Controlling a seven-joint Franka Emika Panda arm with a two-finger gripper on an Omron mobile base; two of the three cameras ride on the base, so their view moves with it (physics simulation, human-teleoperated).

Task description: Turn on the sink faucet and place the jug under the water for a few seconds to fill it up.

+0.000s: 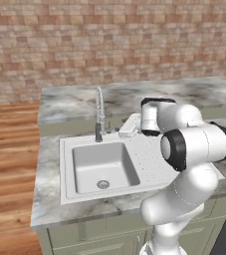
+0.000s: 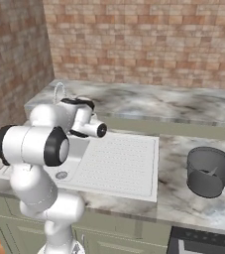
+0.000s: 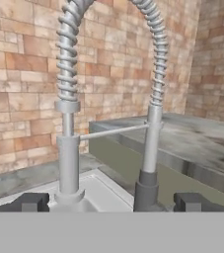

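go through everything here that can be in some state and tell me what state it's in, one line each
sink faucet: upright, no water running from it
sink: basin dry, nothing in it
jug: on the counter right of the sink, standing upright, mouth open, not held
gripper: open, fingertips apart, close in front of the faucet, holding nothing

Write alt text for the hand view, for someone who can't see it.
Close-up of the sink faucet, a chrome spring-coiled neck arching overhead against a brick wall, rising from the pale sink. The open gripper faces it, dark fingertips wide apart at the bottom, holding nothing. No water runs.
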